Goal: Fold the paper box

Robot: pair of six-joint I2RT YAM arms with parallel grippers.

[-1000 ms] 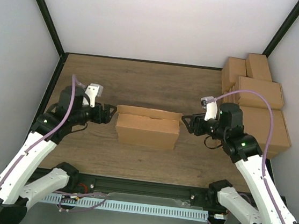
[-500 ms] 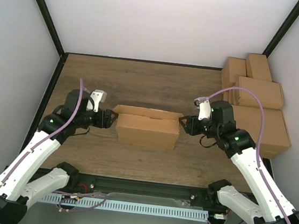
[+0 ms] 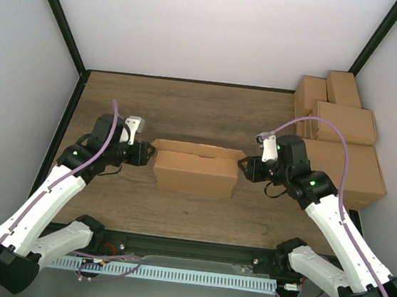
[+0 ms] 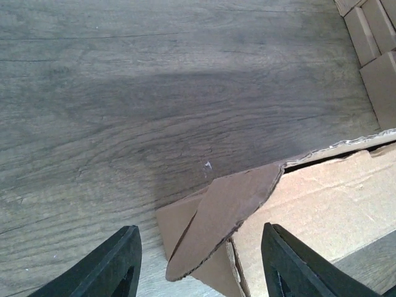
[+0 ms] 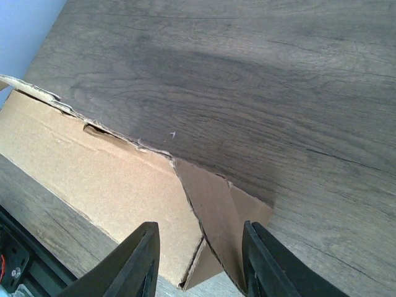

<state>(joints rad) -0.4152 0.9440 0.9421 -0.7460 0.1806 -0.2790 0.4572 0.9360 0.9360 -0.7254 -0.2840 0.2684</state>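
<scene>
The paper box [image 3: 196, 171] is a brown cardboard carton lying lengthwise at the table's middle, its long lid panel down. My left gripper [image 3: 146, 157] is at its left end, open. In the left wrist view the rounded end flap [image 4: 229, 216] sticks out between the two black fingers [image 4: 117, 266] without touching them. My right gripper [image 3: 243, 169] is at the right end, also open. There the pointed end flap [image 5: 213, 210] lies between the jaws of the right gripper [image 5: 201, 263], close to the right finger [image 5: 266, 263].
Several finished brown cartons [image 3: 340, 136] are stacked at the back right against the wall; their edges show in the left wrist view [image 4: 371, 43]. White walls close in both sides and the back. A black rail [image 3: 194, 252] runs along the near edge.
Both grippers have moved inward to the box's ends, and their jaws have narrowed around the end flaps. The box itself has stayed put.
</scene>
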